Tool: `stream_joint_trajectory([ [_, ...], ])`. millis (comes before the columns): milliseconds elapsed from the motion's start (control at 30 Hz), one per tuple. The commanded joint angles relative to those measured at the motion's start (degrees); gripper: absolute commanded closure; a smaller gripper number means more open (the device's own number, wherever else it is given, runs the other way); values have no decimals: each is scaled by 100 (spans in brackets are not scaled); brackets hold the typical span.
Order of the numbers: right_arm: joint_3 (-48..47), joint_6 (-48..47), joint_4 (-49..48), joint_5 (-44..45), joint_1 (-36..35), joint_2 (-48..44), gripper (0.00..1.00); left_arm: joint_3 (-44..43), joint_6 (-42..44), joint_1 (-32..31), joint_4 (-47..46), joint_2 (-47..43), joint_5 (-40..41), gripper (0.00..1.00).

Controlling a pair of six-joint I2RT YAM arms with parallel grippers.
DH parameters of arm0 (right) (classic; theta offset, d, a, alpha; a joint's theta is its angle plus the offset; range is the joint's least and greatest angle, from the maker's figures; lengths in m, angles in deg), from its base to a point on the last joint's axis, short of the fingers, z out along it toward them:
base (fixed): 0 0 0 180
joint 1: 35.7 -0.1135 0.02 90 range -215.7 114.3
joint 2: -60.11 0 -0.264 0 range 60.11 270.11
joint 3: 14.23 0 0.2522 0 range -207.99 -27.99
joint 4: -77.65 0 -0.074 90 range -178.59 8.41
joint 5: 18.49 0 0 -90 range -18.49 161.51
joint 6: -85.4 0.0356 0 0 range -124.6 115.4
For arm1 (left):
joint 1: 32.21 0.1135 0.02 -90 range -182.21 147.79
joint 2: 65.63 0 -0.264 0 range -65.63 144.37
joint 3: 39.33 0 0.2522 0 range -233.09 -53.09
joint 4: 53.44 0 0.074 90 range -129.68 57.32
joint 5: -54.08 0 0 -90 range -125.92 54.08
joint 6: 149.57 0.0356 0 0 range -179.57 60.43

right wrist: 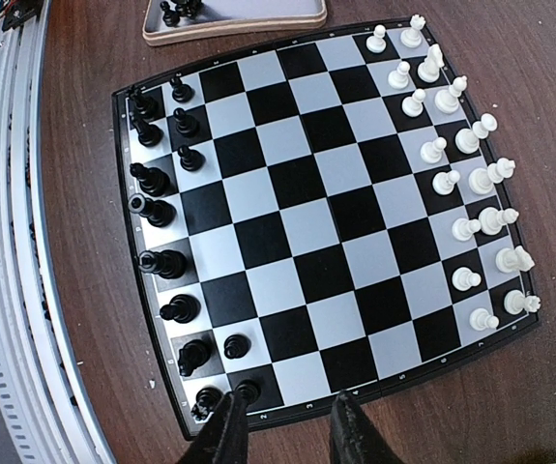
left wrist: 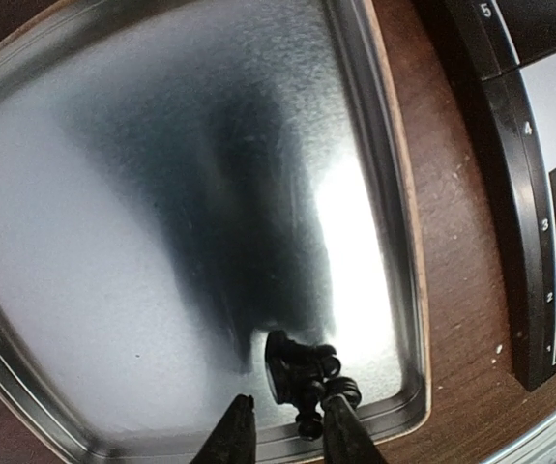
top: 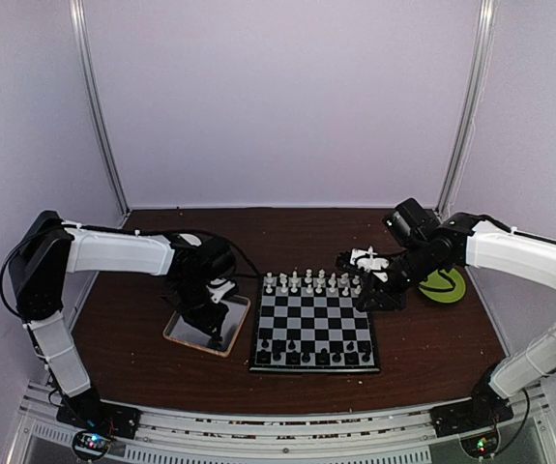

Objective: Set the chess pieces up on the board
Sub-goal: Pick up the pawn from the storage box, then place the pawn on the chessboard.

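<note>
Two end effectors are at work. Your left end effector (left wrist: pixel 287 437) hangs low over the silver tray (left wrist: pixel 84 242) with its fingers spread. A small clump of loose black pieces (left wrist: pixel 302 367) lies on the tray floor right at its tips; you cannot tell whether a finger touches them. The tray sits on the tabletop (top: pixel 423 338) just left of the board (top: pixel 314 329). Your right end effector (right wrist: pixel 287 430) hovers above the board's right edge, fingers spread and holding nothing. White pieces (right wrist: pixel 461 184) stand in two rows along the far edge. Black pieces (right wrist: pixel 161 213) line the near edge, with only a few in the second row.
</note>
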Motion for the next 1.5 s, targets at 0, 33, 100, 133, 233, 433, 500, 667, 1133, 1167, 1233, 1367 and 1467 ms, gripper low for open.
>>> stream_joint_trajectory([
  [0,1,-46,-35,75,29,39,70,-38,47,-46,82,23,99,75],
  [33,-2,-46,-30,70,24,51,70,-28,47,-47,90,23,110,76],
  [100,-9,-46,-25,68,24,71,70,-22,51,-47,115,23,107,76],
  [133,-5,-46,-24,68,24,76,70,-17,48,-47,137,15,107,76],
  [233,-13,-50,-21,68,23,81,70,-23,61,-47,162,-10,122,75],
  [433,-13,-67,-7,77,24,103,70,-74,100,-51,210,42,136,86],
  [500,-11,-70,1,85,25,111,70,-87,108,-54,251,57,162,90],
  [667,-7,-89,-6,103,32,111,70,-96,121,-55,425,-8,327,99],
  [1133,-7,-94,-7,155,24,115,70,-820,398,-56,927,-434,814,100],
  [1167,-5,-98,-7,163,26,111,70,-928,450,-55,927,-456,759,100],
  [1233,-6,-102,-14,172,25,118,70,-1189,595,-67,892,-484,524,100],
  [1367,-18,-98,-2,185,25,94,70,-1696,861,-225,680,-353,-33,100],
  [1467,-14,-91,1,204,26,60,70,-2247,1043,-500,646,39,-310,100],
])
